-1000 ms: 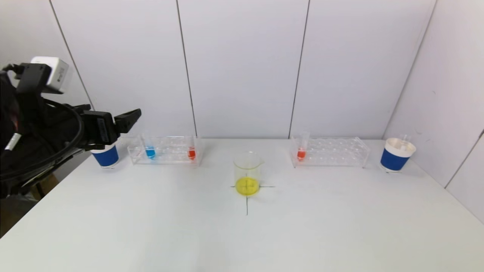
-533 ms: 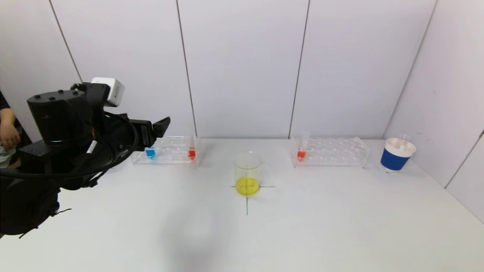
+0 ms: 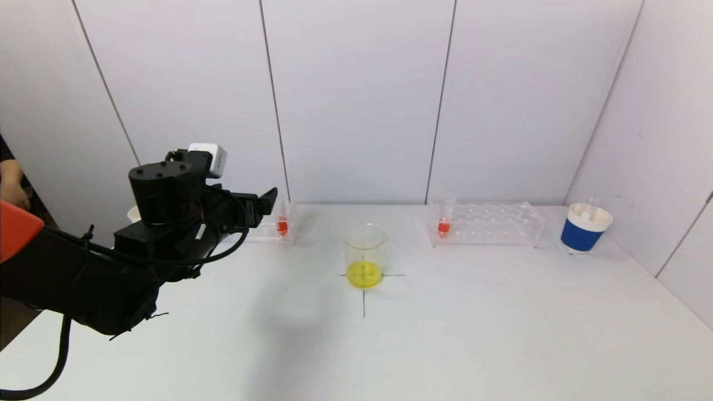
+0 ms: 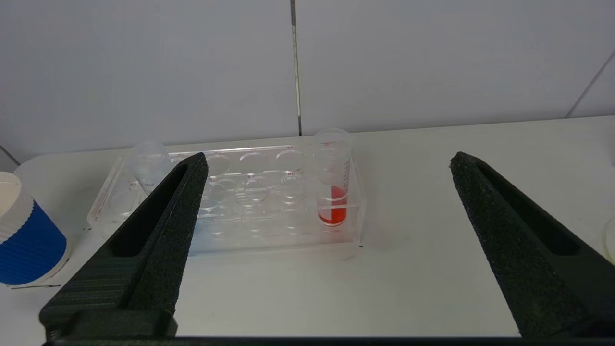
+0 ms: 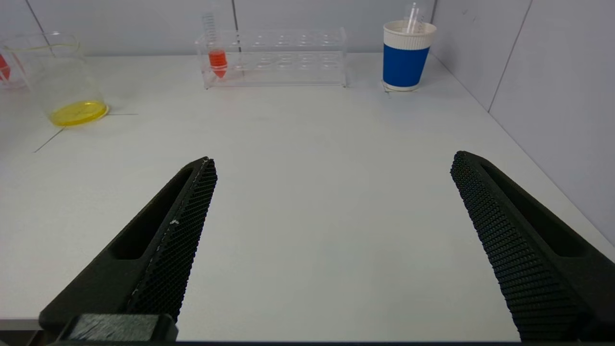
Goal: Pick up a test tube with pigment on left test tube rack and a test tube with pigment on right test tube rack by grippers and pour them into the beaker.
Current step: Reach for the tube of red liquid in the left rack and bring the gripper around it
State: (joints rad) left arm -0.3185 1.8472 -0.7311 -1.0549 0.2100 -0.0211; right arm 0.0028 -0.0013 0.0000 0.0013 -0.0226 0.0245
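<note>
The left gripper (image 4: 326, 163) is wide open and lined up with the red test tube (image 4: 332, 192) in the left rack (image 4: 230, 192), ready to grab it. The right gripper (image 5: 331, 166) waits well above the table, open too.

The left pincer (image 4: 326, 163), spread wide, faces the left test tube rack (image 4: 230, 192) with bare worktop (image 3: 473, 334) between them; the red-pigment tube (image 4: 332, 182) stands upright at the rack's end nearest the beaker (image 3: 365, 256), with vacant holes beside it. A blue paper cup (image 4: 26, 235) stands just beside the rack's far end. The right pincer (image 5: 331, 163), equally wide, has bare worktop ahead up to the right rack (image 5: 274, 57) and its blue cup (image 5: 407, 55).
</note>
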